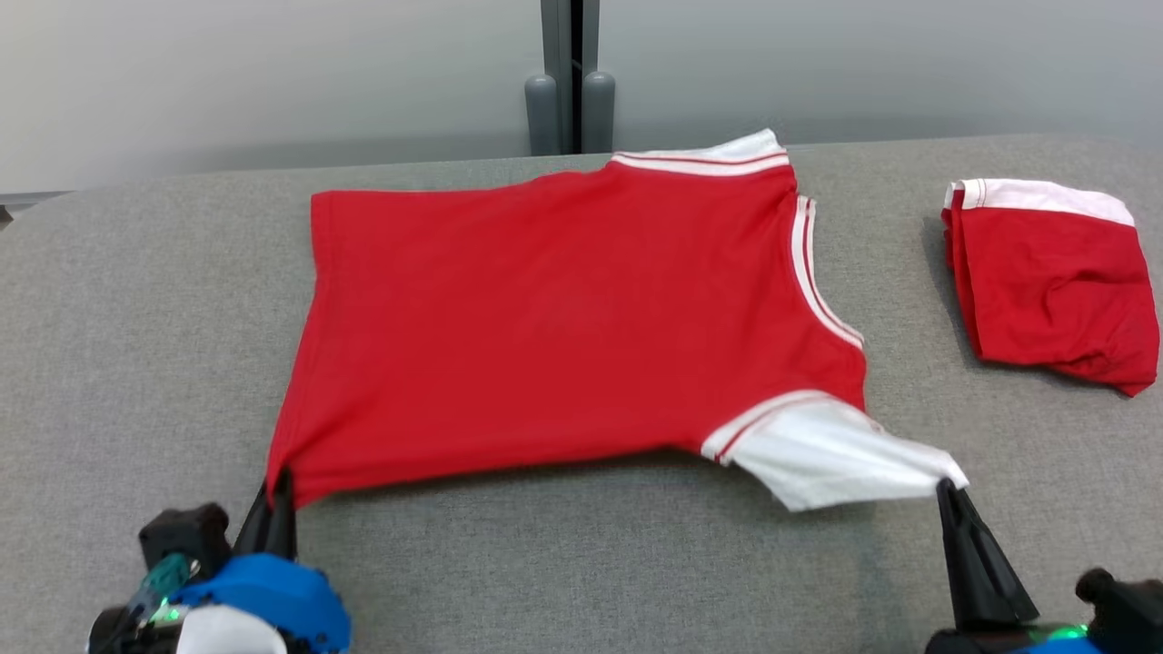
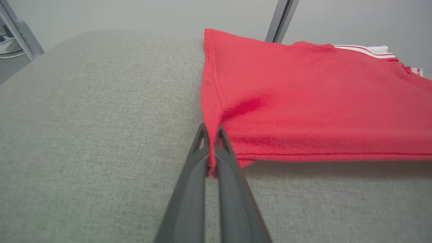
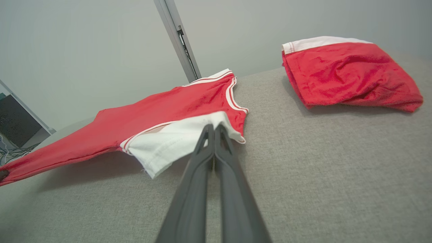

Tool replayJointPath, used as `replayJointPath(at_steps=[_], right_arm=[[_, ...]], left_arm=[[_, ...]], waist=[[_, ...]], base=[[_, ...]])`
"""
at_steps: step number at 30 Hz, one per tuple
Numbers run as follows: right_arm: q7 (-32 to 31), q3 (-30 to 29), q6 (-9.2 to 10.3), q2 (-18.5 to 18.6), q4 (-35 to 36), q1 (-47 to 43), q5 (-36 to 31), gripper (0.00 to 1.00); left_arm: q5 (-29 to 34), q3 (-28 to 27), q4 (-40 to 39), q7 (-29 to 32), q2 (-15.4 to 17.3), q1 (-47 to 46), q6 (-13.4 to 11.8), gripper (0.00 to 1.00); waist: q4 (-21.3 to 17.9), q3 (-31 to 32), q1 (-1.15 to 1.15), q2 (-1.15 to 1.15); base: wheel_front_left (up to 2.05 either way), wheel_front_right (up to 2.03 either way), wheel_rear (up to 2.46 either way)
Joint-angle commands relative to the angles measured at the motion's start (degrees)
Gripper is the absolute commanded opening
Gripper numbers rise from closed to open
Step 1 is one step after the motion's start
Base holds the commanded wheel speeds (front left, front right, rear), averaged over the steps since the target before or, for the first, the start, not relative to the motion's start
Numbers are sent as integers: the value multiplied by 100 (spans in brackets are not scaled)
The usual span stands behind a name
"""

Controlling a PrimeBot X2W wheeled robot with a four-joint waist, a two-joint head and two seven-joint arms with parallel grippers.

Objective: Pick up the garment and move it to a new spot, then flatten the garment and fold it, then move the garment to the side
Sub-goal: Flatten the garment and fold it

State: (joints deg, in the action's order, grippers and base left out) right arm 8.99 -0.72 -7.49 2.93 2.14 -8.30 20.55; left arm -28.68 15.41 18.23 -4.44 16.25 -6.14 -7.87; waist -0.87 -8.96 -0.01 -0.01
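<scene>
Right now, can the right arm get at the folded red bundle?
Probably not yet: the right gripper is shut on the white sleeve of the shirt. Bare grey surface lies between it and the folded bundle, so after letting go, likely yes.

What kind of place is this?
Probably a lab test station, not a home: a grey fabric-covered table, plain partition panels joined at a metal post, and loose cables beyond the edge.

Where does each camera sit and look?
Head view: on the head, looking down at the red shirt; left end effector and right end effector show.
Left wrist view: on the left wrist, facing the shirt's corner; its fingers show.
Right wrist view: on the right wrist, facing the white sleeve; its fingers show.
Both wrist views share the shirt.
</scene>
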Motion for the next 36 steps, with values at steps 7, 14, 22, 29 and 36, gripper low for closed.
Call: replayJointPath(at_steps=[7, 14, 22, 29, 36], right_arm=[[-433, -145, -1, 2, 976, -703, 96, 0], [-656, -215, -1, 0, 1142, -581, 41, 0], [-774, -128, -2, -1, 528, 375, -220, 0], [-711, 66, -2, 320, -558, 1799, -256, 0], [-593, 384, -2, 677, -1995, 3145, -114, 0]], left_arm=[[86, -116, -2279, 1118, 508, 1214, -779, 0], [-106, -139, -3180, 1882, 737, 1466, -930, 0], [-552, -68, -2701, 2427, 771, 815, -549, 0], [-914, -122, -2046, 2566, 786, 87, -126, 0], [-1000, -36, -1459, 2666, 808, -667, 252, 0]], waist=[[-32, 61, 1, 1], [-54, 3, 1, 1], [-13, -385, 1, 1], [96, -806, 1, 1], [216, -1026, 1, 1]], base=[[0, 0, 0], [0, 0, 0], [0, 0, 0], [0, 0, 0], [0, 0, 0]])
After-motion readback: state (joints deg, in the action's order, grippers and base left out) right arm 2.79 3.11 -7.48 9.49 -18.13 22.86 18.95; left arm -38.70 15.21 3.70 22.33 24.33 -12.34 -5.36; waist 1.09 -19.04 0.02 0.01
